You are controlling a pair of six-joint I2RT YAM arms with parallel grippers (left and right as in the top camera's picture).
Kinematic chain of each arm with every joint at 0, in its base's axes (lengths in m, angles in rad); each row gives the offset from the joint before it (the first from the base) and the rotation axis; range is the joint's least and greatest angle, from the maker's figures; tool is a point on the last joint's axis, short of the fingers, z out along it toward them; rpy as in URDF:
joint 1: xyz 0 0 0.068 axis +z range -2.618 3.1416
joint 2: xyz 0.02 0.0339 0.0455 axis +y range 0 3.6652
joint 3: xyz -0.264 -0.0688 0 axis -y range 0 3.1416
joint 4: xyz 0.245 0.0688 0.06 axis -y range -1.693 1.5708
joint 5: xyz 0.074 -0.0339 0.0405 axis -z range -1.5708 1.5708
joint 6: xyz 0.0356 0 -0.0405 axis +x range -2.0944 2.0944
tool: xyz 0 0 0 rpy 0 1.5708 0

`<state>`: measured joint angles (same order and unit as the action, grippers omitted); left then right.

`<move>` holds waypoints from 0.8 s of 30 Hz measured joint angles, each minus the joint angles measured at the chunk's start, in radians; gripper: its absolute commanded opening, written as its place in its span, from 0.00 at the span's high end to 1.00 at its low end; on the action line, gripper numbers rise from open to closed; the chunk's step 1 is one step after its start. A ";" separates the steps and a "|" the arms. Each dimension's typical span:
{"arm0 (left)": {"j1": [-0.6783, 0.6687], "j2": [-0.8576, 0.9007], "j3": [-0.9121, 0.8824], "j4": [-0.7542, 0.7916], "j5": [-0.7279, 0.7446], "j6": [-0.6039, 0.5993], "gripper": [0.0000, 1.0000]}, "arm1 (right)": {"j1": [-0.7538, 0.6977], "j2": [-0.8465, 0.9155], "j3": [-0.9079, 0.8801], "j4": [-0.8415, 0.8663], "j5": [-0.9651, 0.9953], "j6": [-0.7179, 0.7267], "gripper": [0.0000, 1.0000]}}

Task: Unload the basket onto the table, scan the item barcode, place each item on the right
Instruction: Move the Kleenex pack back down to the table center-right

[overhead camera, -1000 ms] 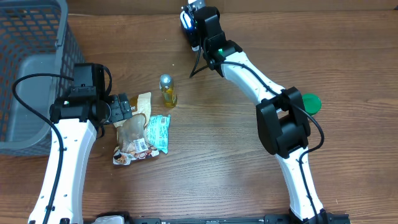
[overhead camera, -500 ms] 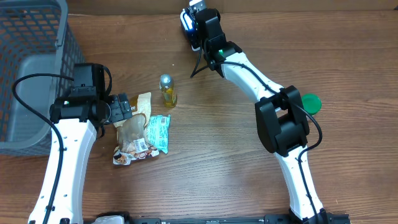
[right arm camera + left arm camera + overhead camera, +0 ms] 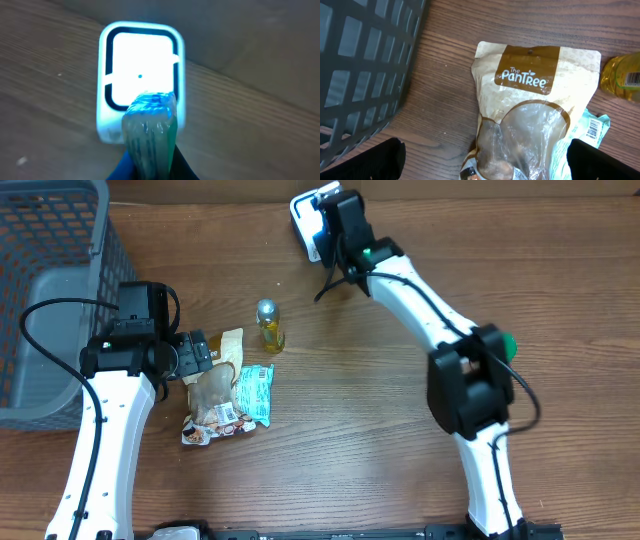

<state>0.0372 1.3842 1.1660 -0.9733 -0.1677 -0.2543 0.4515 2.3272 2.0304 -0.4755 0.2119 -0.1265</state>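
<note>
a clear-wrapped item (image 3: 149,125) is held pinched in the right jaws just before the lit scanner (image 3: 142,65), the scan judged under way but unconfirmed, while the left jaws are spread wide above a pantree pouch (image 3: 535,100).

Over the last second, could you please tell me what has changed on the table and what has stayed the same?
The right arm swung to its right, drawing the right gripper and the packet it pinches partly off the lit scanner, whose white face now shows more. Nothing was grasped or released. The left gripper, open over the snack pouches, and the small bottle stayed put.
</note>
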 measured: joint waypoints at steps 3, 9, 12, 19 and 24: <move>0.000 0.000 0.000 0.000 0.000 0.000 0.00 | 0.000 -0.113 0.001 -0.172 0.000 0.065 0.91; 0.000 0.000 0.000 -0.001 0.000 0.000 0.00 | -0.002 -0.293 0.018 -0.689 -0.005 0.271 0.87; 0.000 0.000 0.000 -0.001 0.000 0.000 0.01 | -0.004 -0.297 0.012 -0.881 -0.009 0.362 0.86; 0.000 0.000 0.000 -0.001 0.000 0.000 0.01 | -0.006 -0.288 -0.152 -0.966 -0.035 0.467 0.87; 0.000 0.000 0.000 0.000 0.000 0.000 0.00 | -0.006 -0.285 -0.317 -0.913 -0.051 0.486 0.86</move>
<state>0.0372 1.3842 1.1660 -0.9733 -0.1677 -0.2543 0.4450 2.0426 1.7130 -1.3884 0.1612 0.3599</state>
